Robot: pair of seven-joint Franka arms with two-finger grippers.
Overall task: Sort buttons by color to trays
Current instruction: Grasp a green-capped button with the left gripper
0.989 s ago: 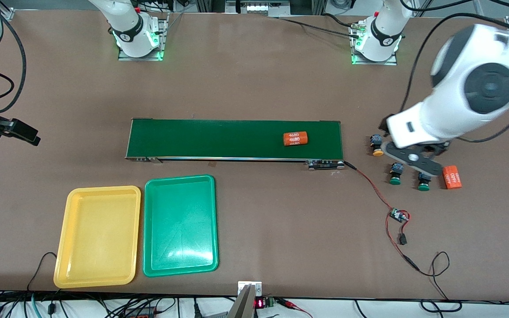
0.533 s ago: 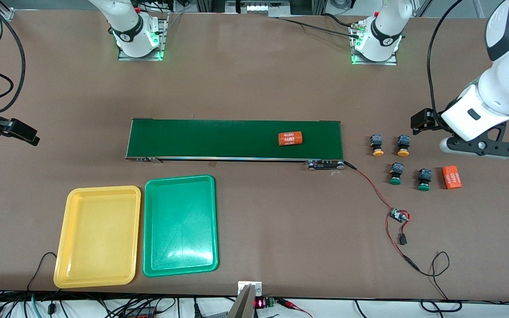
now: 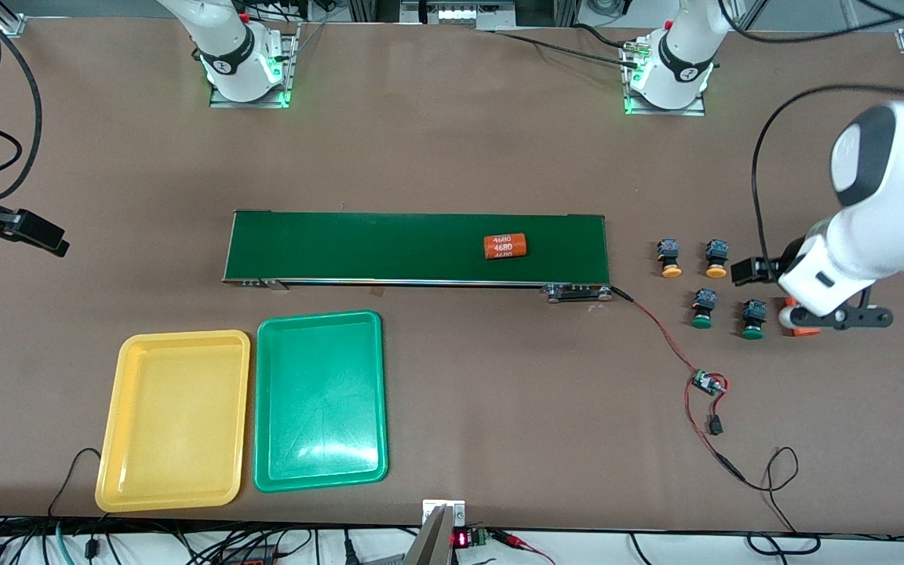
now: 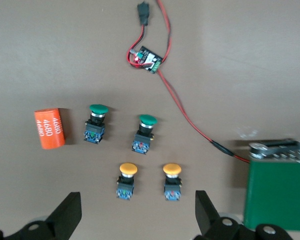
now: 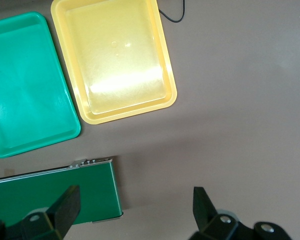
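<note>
Both shallow plastic trays, yellow [image 3: 173, 420] and green [image 3: 318, 400], sit empty nearest the camera. Farther off, four yellow- and green-capped buttons [image 3: 705, 282] remain unsorted. Left gripper [image 4: 137, 220] has swung back over them, wide open, empty. Right gripper [image 5: 135, 212] waits, spread.

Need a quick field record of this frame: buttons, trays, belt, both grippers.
yellow buttons: two, on table off the belt's end, toward left arm's end
green buttons: two, nearer the front camera than the yellow pair
yellow tray: empty
green tray: empty, beside yellow tray
conveyor belt: carries one orange cylinder
left gripper: open, over the buttons, holding nothing
right gripper: open, waiting, empty
sorted: none yet
</note>
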